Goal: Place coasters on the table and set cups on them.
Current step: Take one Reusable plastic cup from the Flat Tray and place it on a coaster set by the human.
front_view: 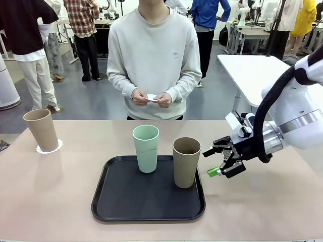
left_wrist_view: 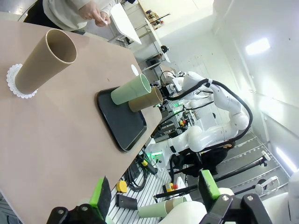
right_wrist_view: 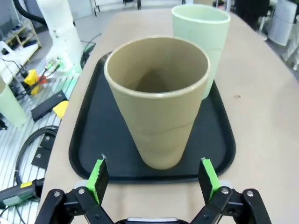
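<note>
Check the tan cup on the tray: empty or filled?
Empty: the right wrist view looks into the tan cup on the black tray and shows its bare bottom.

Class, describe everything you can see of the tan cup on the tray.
The tan cup is a tall, tapered, handleless tumbler, matte and empty. It stands upright near the right edge of the black tray, apart from the mint cup. The open right gripper faces it without touching.

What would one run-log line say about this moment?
right end effector: open, facing tan cup on tray | mint cup: on tray | other tan cup: on coaster | person's hands: holding small white item
</note>
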Tool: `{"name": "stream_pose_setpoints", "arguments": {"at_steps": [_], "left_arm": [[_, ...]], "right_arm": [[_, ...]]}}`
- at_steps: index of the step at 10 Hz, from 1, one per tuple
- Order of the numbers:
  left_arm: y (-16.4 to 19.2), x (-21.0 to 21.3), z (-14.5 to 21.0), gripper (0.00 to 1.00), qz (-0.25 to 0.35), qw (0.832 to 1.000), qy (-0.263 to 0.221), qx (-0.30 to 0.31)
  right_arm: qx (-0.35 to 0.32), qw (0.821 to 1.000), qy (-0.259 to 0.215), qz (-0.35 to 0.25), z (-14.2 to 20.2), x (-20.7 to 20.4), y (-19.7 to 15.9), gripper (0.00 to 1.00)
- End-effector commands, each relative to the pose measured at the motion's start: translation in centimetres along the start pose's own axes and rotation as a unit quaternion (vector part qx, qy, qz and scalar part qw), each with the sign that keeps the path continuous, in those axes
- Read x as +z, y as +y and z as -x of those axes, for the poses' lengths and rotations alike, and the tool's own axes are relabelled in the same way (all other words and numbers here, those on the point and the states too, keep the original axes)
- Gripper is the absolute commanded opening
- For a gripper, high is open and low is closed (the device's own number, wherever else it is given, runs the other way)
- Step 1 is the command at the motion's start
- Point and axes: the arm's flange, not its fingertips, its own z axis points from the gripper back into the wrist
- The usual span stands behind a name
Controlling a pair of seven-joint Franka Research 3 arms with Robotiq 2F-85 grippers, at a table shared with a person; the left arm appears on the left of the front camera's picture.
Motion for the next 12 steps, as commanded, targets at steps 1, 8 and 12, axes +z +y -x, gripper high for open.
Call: {"name": "stream_pose_setpoints", "arguments": {"at_steps": [1, 8, 12], "left_arm": [[-0.18, 0.10, 0.09, 1.00, 0.005, 1.000, -0.002, -0.001], [-0.18, 0.10, 0.09, 1.00, 0.005, 1.000, -0.002, -0.001], [-0.18, 0.10, 0.09, 1.00, 0.005, 1.000, -0.002, -0.001]], "right_arm": [[0.013, 1.000, -0.022, -0.001, -0.08, -1.14, 0.33, 1.00], [0.003, 1.000, -0.009, -0.011, -0.81, -1.30, 0.40, 1.00], [0.015, 0.999, -0.005, 0.030, -0.63, -2.11, -0.44, 1.00]]}}
